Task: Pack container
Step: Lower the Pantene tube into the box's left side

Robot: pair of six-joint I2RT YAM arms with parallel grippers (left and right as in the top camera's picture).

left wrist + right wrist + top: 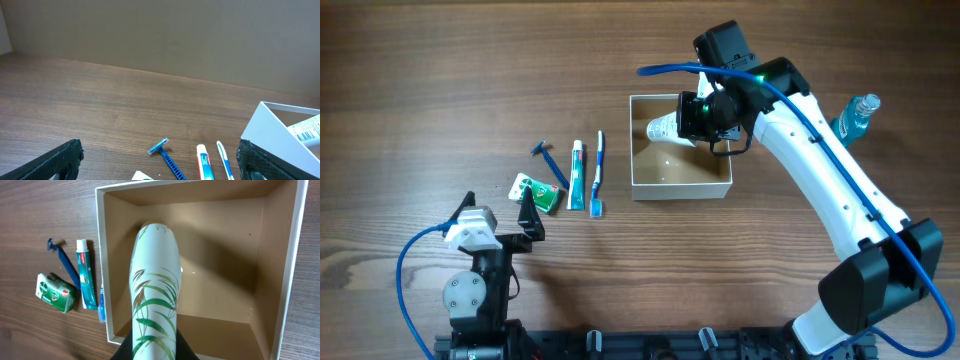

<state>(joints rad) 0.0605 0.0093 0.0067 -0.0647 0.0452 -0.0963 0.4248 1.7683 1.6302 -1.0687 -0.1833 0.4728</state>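
The container [680, 190] is a square white-walled box with a tan inside, standing at mid-table; its left wall [102, 255] and near corner [270, 135] also show. My right gripper [695, 118] is shut on a white tube with green leaf print [154, 280], and its black fingers [127, 347] pinch the tube's near end. The tube [663, 128] slants down inside the container with its rounded end toward the far left part. My left gripper [500, 208] stands open over the table at the near left, nothing between its fingers [50, 162].
Left of the container lie a blue razor [548, 160], a toothpaste tube [576, 175], a toothbrush [598, 170] and a green soap packet [537, 192]. A clear blue-tinted bottle [855, 115] lies at the right, behind my right arm.
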